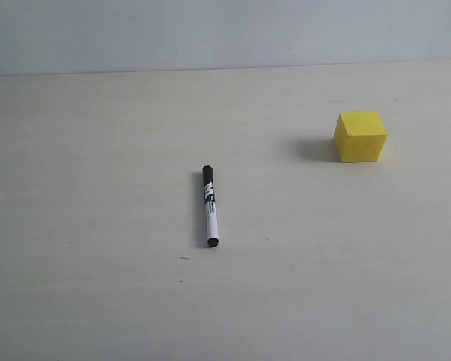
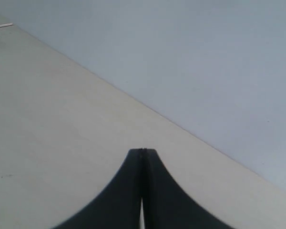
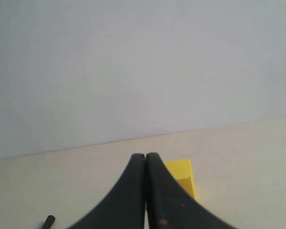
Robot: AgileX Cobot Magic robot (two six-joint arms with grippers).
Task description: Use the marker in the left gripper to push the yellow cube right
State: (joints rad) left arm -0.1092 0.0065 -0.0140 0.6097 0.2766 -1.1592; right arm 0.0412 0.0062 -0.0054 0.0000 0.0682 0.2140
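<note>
Left gripper jaws pressed together, right gripper likewise, marker lay flat on pale table, yellow cube well apart rightward, only table between them

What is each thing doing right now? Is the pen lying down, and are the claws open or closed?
marker: lying flat on the table, nothing holding it.
yellow cube: sitting flat on the table, well apart from the marker, untouched.
left gripper: shut, jaws pressed together, holding nothing.
right gripper: shut, jaws pressed together, holding nothing.
</note>
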